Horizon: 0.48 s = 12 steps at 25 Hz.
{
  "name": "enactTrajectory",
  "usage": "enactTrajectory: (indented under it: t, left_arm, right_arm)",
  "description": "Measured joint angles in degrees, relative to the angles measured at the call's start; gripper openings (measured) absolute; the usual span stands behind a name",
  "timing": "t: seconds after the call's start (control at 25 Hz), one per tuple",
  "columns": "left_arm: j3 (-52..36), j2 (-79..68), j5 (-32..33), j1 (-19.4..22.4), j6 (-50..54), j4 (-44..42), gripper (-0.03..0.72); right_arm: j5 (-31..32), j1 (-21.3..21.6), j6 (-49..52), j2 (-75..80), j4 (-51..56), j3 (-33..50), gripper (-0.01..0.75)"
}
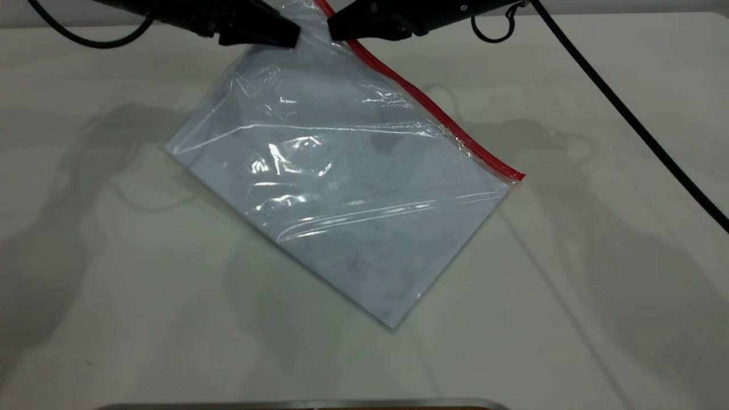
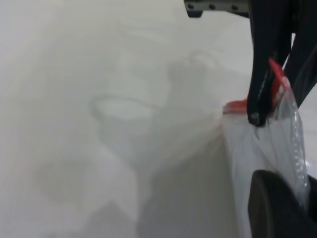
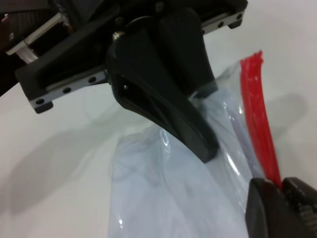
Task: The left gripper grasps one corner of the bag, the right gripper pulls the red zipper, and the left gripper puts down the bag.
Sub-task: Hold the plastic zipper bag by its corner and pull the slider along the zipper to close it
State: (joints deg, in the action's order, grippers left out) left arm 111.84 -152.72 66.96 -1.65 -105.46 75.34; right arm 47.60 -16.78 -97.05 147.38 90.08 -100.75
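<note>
The bag (image 1: 342,188) hung tilted across the middle of the exterior view, its upper corner lifted at the top centre of the frame and its lower corner down near the white bench (image 1: 114,319) at the lower centre. The clear plastic was creased and carried bright glare streaks and a few faint dark smudges.

The red zipper (image 1: 438,114) ran along the bag's upper right edge, from the top centre of the frame down to the corner at the right of centre.

The left claw (image 1: 287,35) came in from the upper left and was clenched on the bag's top corner, just beside the red strip; in the right wrist view its dark fingers (image 3: 168,109) pinched the plastic.

The right claw (image 1: 336,29) came in from the upper right, its tip against the zipper's top end, close to the left claw. In the left wrist view its fingers (image 2: 262,84) were closed on the red strip at the bag's edge.

A black cable (image 1: 626,114) crossed the right side of the frame.
</note>
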Motion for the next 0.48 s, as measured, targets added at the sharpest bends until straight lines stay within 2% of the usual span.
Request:
enactTrajectory:
  t: [0.28,0.48]
  left_arm:
    - [-0.05,-0.34,0.0,0.56,-1.53,4.36,0.053]
    - [-0.23,-0.47,0.0,0.75,-2.37,6.17,0.053]
  right_arm:
    - [-1.5,0.3,-0.05,-0.09,0.04,-0.02,0.03]
    - [-1.69,0.49,1.54,0.44,-4.49,-0.59,0.032]
